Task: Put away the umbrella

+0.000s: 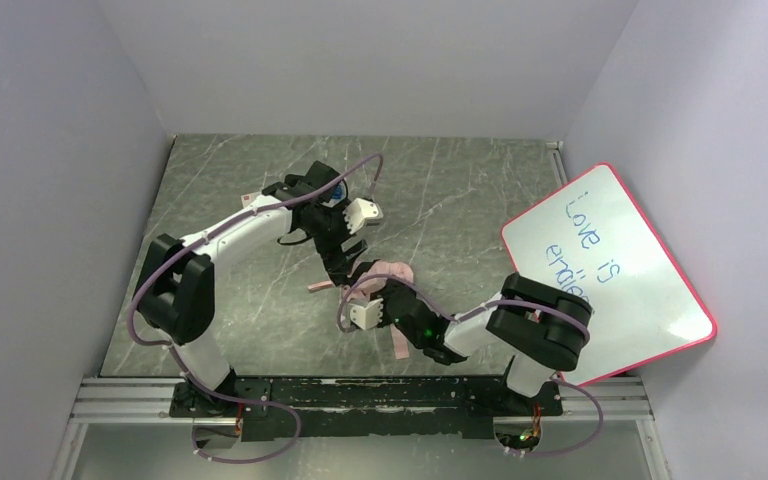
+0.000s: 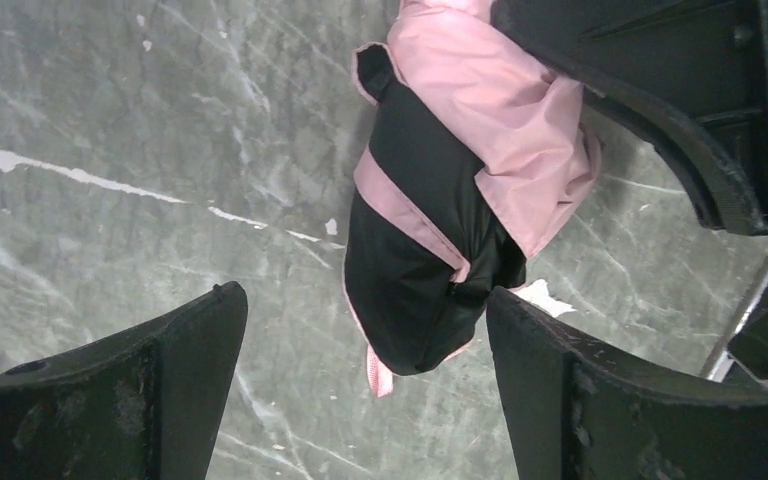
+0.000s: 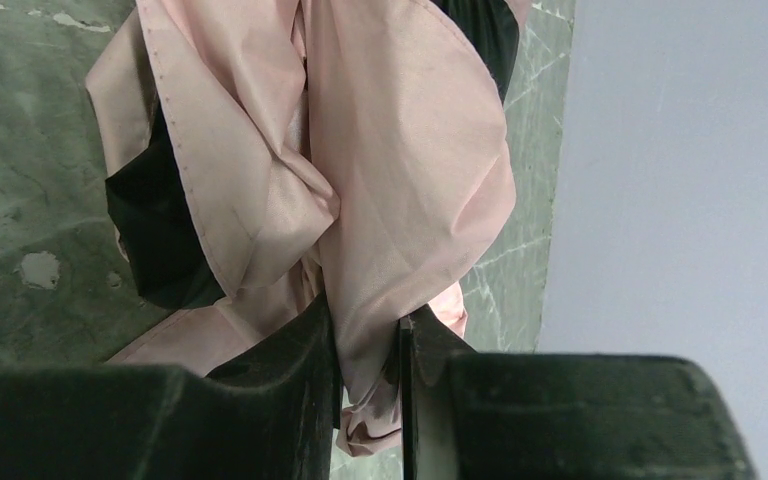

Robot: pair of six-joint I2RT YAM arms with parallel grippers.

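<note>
Grey marble table (image 1: 460, 190): pink umbrella (image 1: 392, 270), whiteboard (image 1: 610, 270) at right edge.

One umbrella (image 2: 480, 110) was there, a single pink bundle lined with black, near the middle of the one table (image 1: 460, 190). Two arms stood at the table's near edge: one left arm (image 1: 230, 235) and one right arm (image 1: 480, 330). There were two grippers, the left gripper (image 2: 360, 310) and the right gripper (image 3: 365, 340), each with two fingers, four in all. One whiteboard (image 1: 610, 270) stood at the table's right edge.
</note>
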